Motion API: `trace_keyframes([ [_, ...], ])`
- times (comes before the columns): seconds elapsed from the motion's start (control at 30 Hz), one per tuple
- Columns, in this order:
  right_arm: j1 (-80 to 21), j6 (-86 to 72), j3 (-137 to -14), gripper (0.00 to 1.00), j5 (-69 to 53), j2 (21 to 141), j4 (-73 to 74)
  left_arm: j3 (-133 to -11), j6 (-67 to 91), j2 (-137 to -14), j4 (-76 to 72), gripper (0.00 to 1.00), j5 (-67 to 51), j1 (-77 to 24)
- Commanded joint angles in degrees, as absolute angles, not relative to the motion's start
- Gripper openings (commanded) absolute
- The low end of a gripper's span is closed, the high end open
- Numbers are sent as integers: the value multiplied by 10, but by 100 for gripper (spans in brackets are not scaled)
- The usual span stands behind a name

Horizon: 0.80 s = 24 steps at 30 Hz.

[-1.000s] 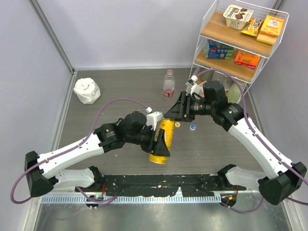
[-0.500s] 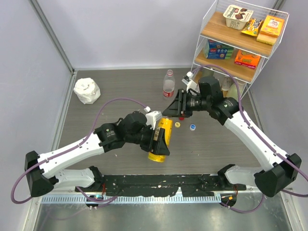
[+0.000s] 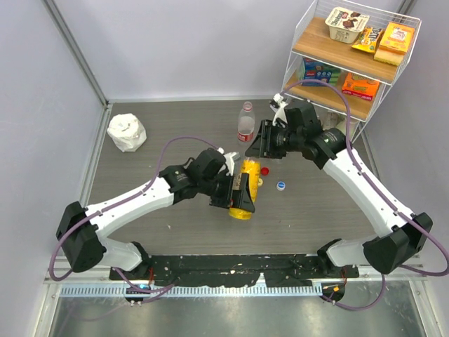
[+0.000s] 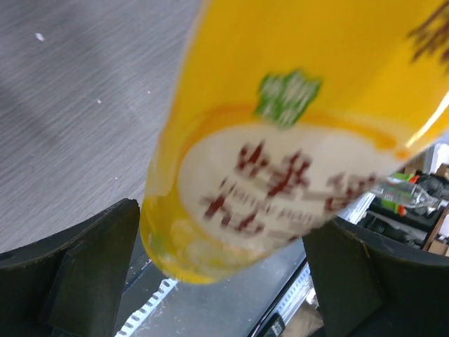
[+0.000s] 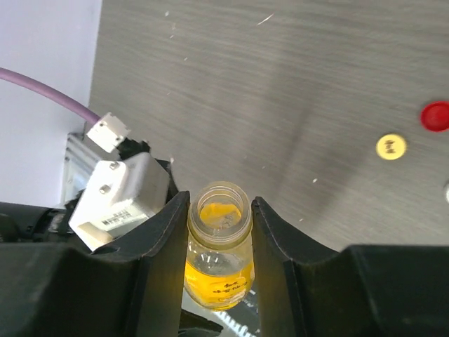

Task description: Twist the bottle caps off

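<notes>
The yellow bottle [image 3: 243, 191] is tilted with its neck up and its mouth [image 5: 222, 205] open. My right gripper [image 3: 252, 157] [image 5: 219, 210] is shut on that neck. My left gripper [image 3: 237, 191] [image 4: 221, 242] is open around the bottle's lower body [image 4: 280, 140], with a gap on each side. Three caps lie loose on the table to the right of the bottle. They are a red cap [image 3: 265, 170] [image 5: 436, 116], a yellow cap [image 3: 259, 182] [image 5: 391, 146] and a pale blue-white cap [image 3: 280, 186]. The tall clear bottle with the red label [image 3: 245, 123] stands upright behind them.
A crumpled white bag [image 3: 126, 132] lies at the back left. A wire shelf [image 3: 365, 105] holding snack boxes stands at the back right, close behind my right arm. Walls bound the table on the left and at the back.
The left jaws have opened off the yellow bottle and the right jaws have closed on its neck. Both arms and the bottle have shifted farther back. The red cap now shows on the table.
</notes>
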<state>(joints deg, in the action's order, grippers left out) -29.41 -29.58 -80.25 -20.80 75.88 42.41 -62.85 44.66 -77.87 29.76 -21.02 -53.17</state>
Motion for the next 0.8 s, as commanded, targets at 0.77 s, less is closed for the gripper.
trace_keyframes([
  [0.77,-312,-122,-781,2,-147,870,-54,-651,427,-821,324,100,-382,-207],
])
